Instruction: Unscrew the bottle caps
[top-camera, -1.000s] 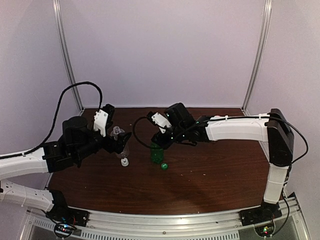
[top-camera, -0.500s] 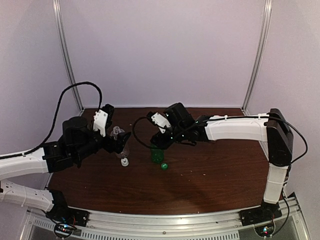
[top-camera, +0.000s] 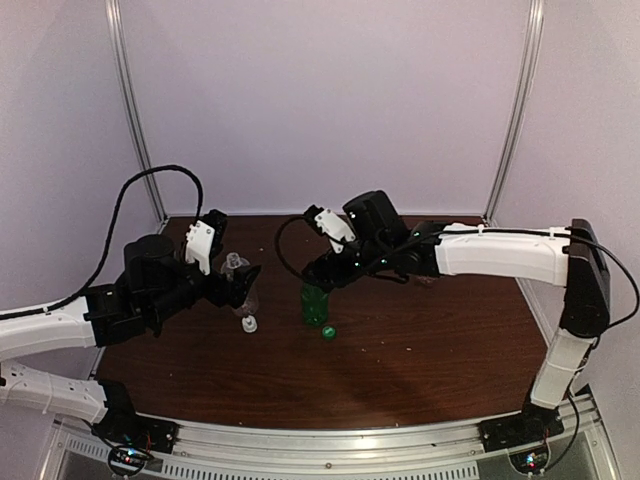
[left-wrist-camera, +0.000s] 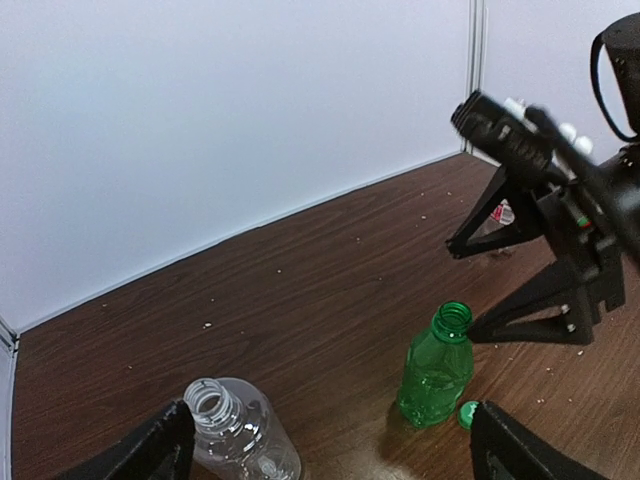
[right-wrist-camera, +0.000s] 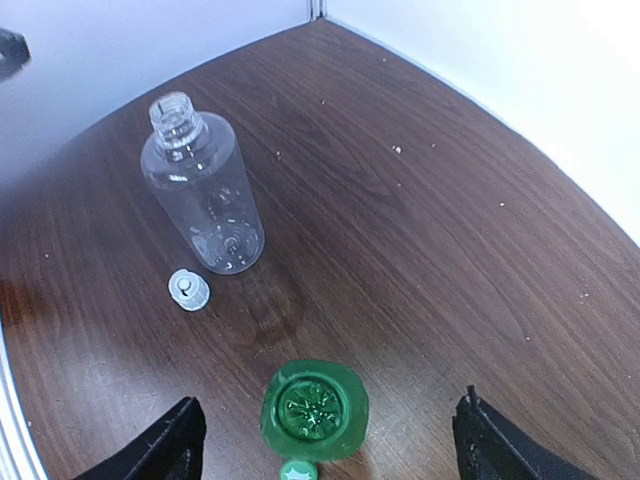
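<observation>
My left arm reaches in low from the left with my left gripper (top-camera: 240, 285) spread wide, while my right arm stretches across, wrist tipped down, my right gripper (top-camera: 322, 276) parted and holding nothing.

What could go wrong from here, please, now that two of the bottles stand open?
1. The right arm's open jaws hang above the uncapped green bottle; a careless sideways move could tip it.
2. The green cap lies loose beside its base and could roll off if nudged.
3. The red-labelled bottle sits behind the right arm, mostly hidden, so reaching it may be awkward.
</observation>
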